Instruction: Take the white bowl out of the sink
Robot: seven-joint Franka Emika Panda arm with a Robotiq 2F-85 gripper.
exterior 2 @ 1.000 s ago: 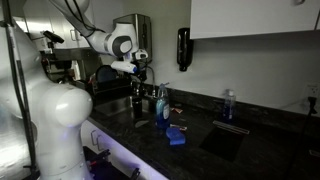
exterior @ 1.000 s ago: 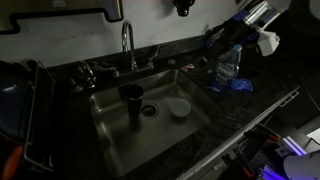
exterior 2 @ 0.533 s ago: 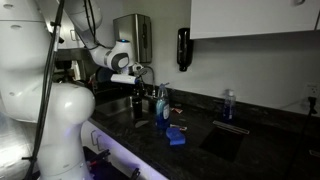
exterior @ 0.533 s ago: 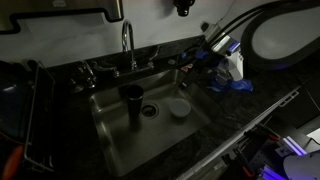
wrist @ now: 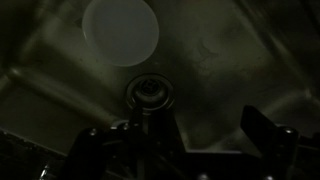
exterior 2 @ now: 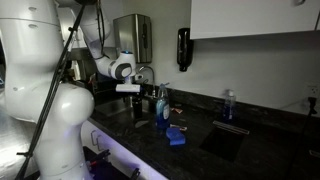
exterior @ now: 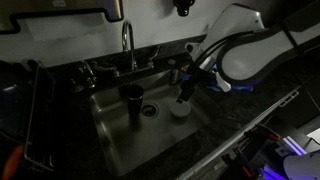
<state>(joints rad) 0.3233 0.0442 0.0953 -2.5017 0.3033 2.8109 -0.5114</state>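
Observation:
The white bowl (exterior: 179,110) lies on the floor of the steel sink (exterior: 110,135), right of the drain; the arm partly covers it. In the wrist view the white bowl (wrist: 121,31) is a pale disc at the top, above the round drain (wrist: 148,92). My gripper (exterior: 186,92) hangs high over the sink, off to the side of the bowl, not touching it. In the wrist view its two dark fingers (wrist: 200,135) stand apart with nothing between them. The arm also shows over the sink in an exterior view (exterior 2: 130,88).
A dark cup (exterior: 133,102) stands upright in the sink left of the drain. The curved chrome faucet (exterior: 127,42) rises behind the basin. A dish rack (exterior: 30,120) stands at the left. A blue sponge (exterior 2: 176,137) and bottles (exterior 2: 161,105) are on the dark counter.
The arm has swung from the counter at the right to over the sink and come down. My gripper now hangs high over the sink, off to the side of the white bowl.

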